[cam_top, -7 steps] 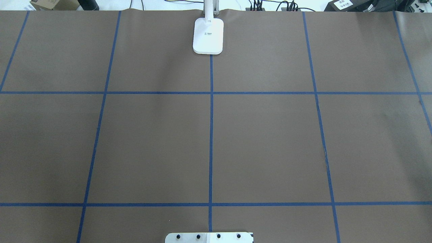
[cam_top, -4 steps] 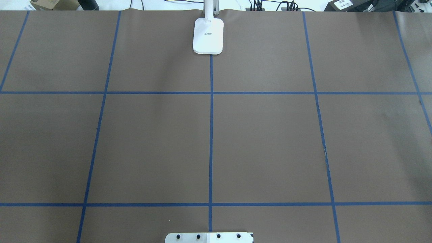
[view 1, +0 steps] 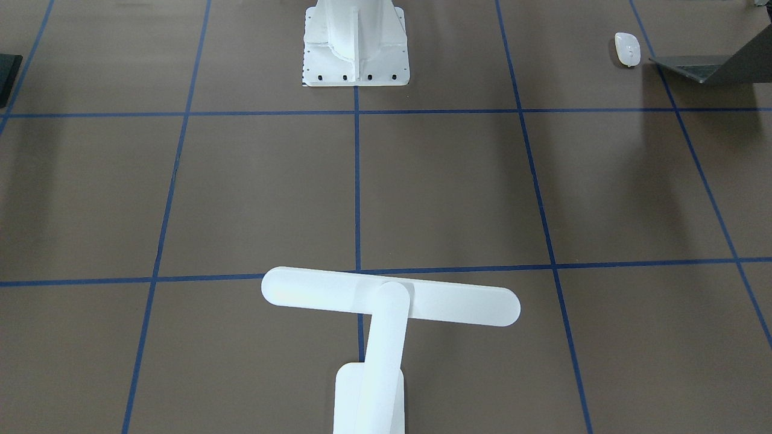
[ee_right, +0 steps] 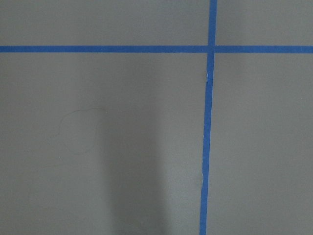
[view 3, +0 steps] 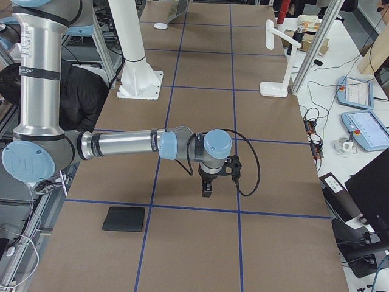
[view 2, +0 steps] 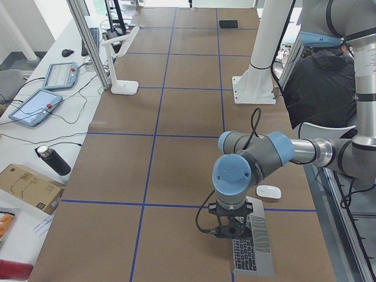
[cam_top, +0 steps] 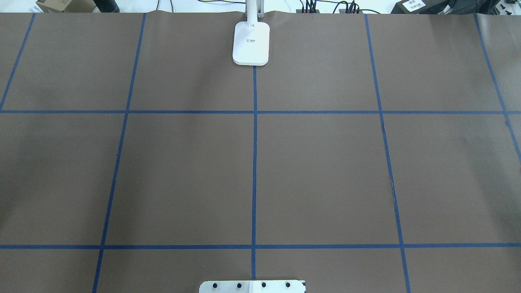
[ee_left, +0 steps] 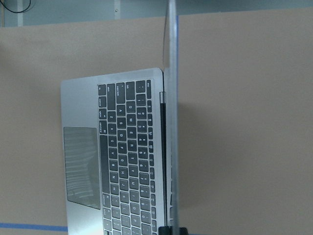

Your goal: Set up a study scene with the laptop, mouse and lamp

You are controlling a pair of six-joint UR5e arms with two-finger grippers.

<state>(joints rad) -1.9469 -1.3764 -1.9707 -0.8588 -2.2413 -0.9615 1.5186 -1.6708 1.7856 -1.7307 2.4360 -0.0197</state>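
Laptop: slim dark-grey metal notebook, open with the screen upright, at the left end of the brown paper-covered table, near the robot's edge.
Left gripper: directly over the keyboard; jaws nearly closed.
Key relation: screen seen edge-on in the left wrist view, long axis running straight toward the camera's bottom centre.
Right gripper: pointing down over bare table, well apart from the laptop; spread impossible to tell.
Mouse: small glossy white oval, just beside the laptop.
Lamp: large white T-shaped desk lamp, upright at mid far edge.
Nearer arm: left, judged best placed.

Mouse beside laptop (robot's left end), lamp across from pedestal
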